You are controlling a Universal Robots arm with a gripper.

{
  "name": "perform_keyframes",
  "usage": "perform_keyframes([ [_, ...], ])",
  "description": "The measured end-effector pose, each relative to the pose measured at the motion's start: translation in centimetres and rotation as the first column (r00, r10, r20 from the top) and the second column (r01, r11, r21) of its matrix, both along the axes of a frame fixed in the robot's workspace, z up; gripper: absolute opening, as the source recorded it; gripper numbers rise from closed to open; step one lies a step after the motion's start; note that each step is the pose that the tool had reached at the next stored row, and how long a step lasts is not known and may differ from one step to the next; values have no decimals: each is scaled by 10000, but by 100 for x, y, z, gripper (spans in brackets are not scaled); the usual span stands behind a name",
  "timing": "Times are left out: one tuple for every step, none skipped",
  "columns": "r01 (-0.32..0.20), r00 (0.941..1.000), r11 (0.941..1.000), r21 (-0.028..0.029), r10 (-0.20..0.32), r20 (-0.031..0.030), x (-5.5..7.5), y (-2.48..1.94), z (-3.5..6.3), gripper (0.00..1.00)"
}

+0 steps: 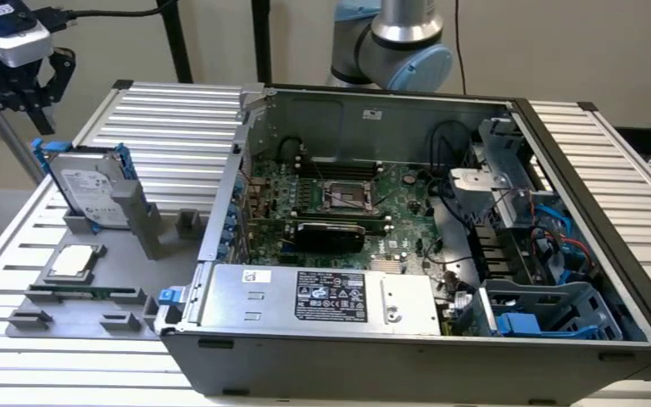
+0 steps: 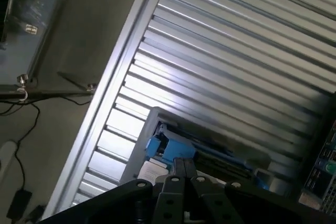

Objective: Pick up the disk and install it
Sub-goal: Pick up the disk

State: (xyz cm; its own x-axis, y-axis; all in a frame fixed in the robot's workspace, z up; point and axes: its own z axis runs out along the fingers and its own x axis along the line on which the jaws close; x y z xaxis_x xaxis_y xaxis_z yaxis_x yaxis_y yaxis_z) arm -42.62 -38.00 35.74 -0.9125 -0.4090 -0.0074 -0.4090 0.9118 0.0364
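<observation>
The hand (image 1: 18, 91), clenched on nothing, hovers above the disk (image 1: 91, 191), which stands upright in a grey holder (image 1: 136, 222) (beside the open computer case (image 1: 416, 348)) near the counter's (image 1: 173, 110) edge on the exterior view's left.

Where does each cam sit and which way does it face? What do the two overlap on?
Exterior view: off the arm, raised, looking down at the open computer case on the ribbed table; shows the arm behind the case and the gripper near the disk.
Wrist view: on the wrist, looking down past the gripper onto the table, with floor beyond its edge.
Shared: the gripper, the disk and the ribbed table.
</observation>
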Motion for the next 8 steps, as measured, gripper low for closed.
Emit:
perform_keyframes([
  [-180, 9998, 9998, 0, 180, 0, 0, 0, -1, 0],
  [-360, 9994, 9994, 0, 360, 0, 0, 0, -3, 0],
  [-539, 9985, 9985, -1, 539, -1, 0, 0, -4, 0],
  [-724, 9974, 9974, 0, 724, 0, 0, 1, -6, 0],
  [-897, 9960, 9960, 0, 897, 0, 0, 1, -8, 0],
  [-1077, 9942, 9942, 0, 1077, -1, 0, 1, -9, 0],
  [-1272, 9919, 9919, 0, 1272, -1, 0, 0, -11, 0],
  [-1445, 9895, 9895, -1, 1445, 0, 0, 0, -14, 0],
])
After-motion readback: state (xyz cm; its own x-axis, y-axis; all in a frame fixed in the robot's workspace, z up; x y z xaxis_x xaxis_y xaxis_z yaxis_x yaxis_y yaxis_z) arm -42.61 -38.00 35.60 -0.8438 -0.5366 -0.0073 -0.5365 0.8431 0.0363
